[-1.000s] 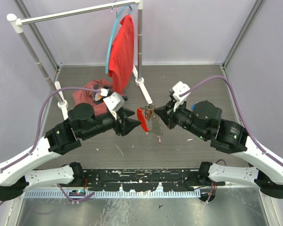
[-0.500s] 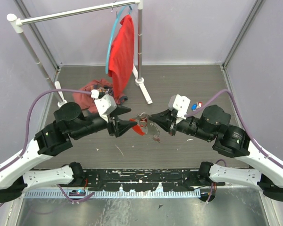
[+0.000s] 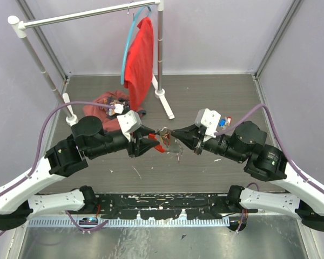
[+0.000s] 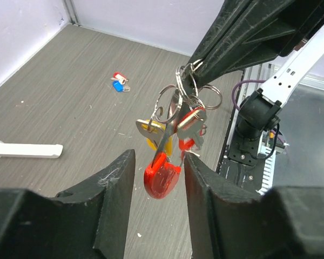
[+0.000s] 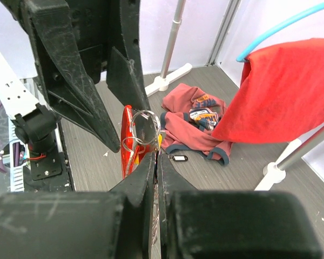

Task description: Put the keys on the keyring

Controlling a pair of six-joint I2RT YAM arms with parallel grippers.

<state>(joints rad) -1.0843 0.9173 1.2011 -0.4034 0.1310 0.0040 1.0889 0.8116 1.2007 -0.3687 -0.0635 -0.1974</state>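
Here our two pincers meet tip to tip above the middle of the tabletop [image 3: 216, 91]. The right pincer [image 5: 155, 157], at 3 o'clock of the bundle, is closed on the keyring [image 4: 190, 86], clamping its loops. Several keys [image 4: 184, 128] and a red tag [image 4: 162, 178] hang from it. The left pincer [image 4: 157, 162], at 9 o'clock, stands open, its fingers [image 4: 110, 183] flanking the red tag; we cannot tell whether they touch it. Farther off, at 2 o'clock, two loose keys [image 4: 117, 82] with red and blue heads lie on the tabletop. At 10 o'clock lies a crumpled red garment [image 3: 100, 103], and at 12 o'clock a red shirt [image 3: 140, 54] hangs from a rack [image 3: 86, 16].
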